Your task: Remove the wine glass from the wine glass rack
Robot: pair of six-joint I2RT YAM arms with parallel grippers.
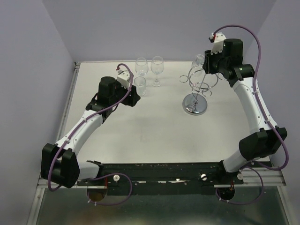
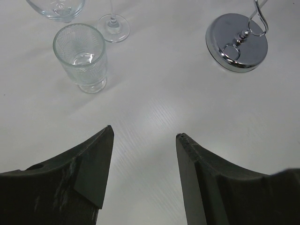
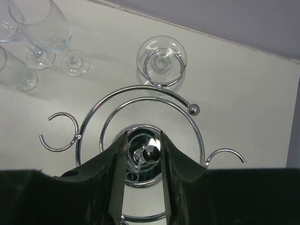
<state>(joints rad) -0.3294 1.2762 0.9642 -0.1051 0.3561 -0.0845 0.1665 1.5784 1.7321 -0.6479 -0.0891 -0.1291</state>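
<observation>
1. Over to the right gripper [image 3: 143, 140]: it hangs directly above the wine glass rack [image 1: 195, 104] and looks down on it.
2. Its fingers stand a narrow gap apart. The ball top of the post [image 3: 150, 153] shows in that gap, and we see neither finger pressing on it (nothing is clamped, as far as we can see).
3. And the wine glass [image 3: 161, 61]? It sits at the far side of the rack's ring [image 3: 136, 86], beyond the fingertips and close to the table's back edge. We see it end-on, and we cannot tell how it hangs there.
4. The gripper and the wine glass are apart, with the ring between them.
5. The rack stands upright, its disc base [image 2: 236, 42] flat on the table [image 1: 150, 136].
6. Now to the left gripper [image 2: 145, 133]: its jaws are wide apart over bare table and hold nothing.
7. Just ahead of it stands a short ribbed glass [image 2: 80, 56], upright and untouched.
8. Behind that one we have two stemmed glasses [image 1: 141, 65] [image 1: 157, 68], upright side by side near the back edge and left of the rack.
</observation>
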